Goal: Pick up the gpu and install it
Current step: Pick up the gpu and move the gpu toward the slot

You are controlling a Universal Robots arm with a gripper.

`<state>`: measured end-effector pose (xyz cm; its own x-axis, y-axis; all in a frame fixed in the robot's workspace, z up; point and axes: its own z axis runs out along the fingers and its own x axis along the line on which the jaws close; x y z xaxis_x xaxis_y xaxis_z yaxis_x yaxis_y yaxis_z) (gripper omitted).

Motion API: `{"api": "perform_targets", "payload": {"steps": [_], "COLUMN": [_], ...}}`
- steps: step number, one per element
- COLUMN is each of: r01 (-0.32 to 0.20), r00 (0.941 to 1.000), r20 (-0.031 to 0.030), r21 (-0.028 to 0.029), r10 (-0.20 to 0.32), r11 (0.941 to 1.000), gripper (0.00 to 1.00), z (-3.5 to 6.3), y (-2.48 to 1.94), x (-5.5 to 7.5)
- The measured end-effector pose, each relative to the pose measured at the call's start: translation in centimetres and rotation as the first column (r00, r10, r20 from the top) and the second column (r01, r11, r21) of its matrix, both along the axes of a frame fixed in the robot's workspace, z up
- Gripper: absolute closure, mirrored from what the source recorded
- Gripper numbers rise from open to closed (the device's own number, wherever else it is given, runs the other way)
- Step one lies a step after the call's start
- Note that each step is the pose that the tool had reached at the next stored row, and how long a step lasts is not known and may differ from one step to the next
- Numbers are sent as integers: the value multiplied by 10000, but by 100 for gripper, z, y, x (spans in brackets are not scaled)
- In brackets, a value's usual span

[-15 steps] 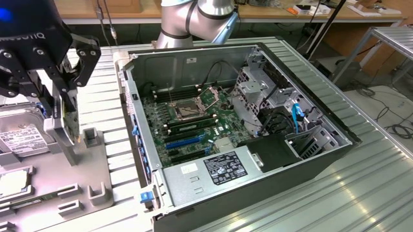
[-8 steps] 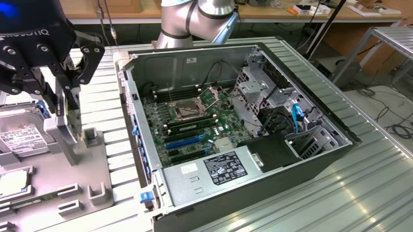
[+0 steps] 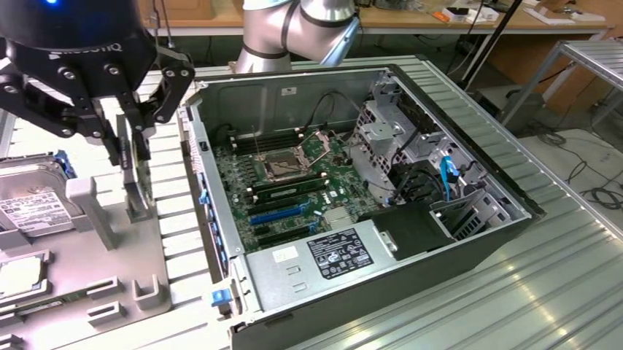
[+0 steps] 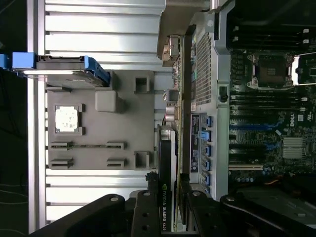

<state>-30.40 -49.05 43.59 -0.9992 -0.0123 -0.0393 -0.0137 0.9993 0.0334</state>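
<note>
Just outside the case [image 3: 467, 182], on the exterior view's left of its rear wall [image 3: 204, 211], we see the gripper [image 3: 133, 157] pointing straight down with its fingers [image 4: 148, 207] clamped on the gpu [image 4: 165, 158]; the card hangs on edge below them, cooler label readable in the wrist view; we can't tell whether its lower edge has cleared the grey fixture tray [image 3: 117, 292] beneath; long axis runs alongside the rear wall, which we judge to be crosswise to the blue and black expansion slots [image 3: 277, 213] on the board inside the case; so the slots lie across that wall from the fingers, and the wall is the one thing standing between; inside the case the power supply [image 3: 326, 255] sits just beside the slots on the near side, the drive cage [image 3: 389, 138] well beyond them; farther from the case than the card, the hard drive [image 3: 29, 204] stands in the tray, with a processor chip [image 4: 67, 120] lying near it, both apart from the gpu.
</note>
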Motion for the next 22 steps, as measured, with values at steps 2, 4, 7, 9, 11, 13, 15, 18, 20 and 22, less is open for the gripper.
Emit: {"api": "perform_targets", "payload": {"steps": [2, 4, 7, 9, 11, 13, 15, 18, 20, 22], "r01": [-1, -1, 0, -1, 0, -1, 0, -1, -1, 0], "r00": [10000, 10000, 10000, 10000, 10000, 10000, 10000, 10000, 10000, 10000], "r20": [0, 0, 0, 0, 0, 0, 0, 0, 0, 0], "r21": [0, 0, 0, 0, 0, 0, 0, 0, -1, 0], "r10": [1, 1, 0, 1, 0, 1, 0, 1, 1, 0], "r11": [10000, 10000, 10000, 10000, 10000, 10000, 10000, 10000, 10000, 10000], "gripper": [73, 73, 73, 73, 73, 73, 73, 73, 73, 73], "z": [0, 0, 0, 0, 0, 0, 0, 0, 0, 0], "y": [0, 0, 0, 0, 0, 0, 0, 0, 0, 0], "x": [75, 157, 262, 367, 438, 519, 643, 816, 959, 1049]}}
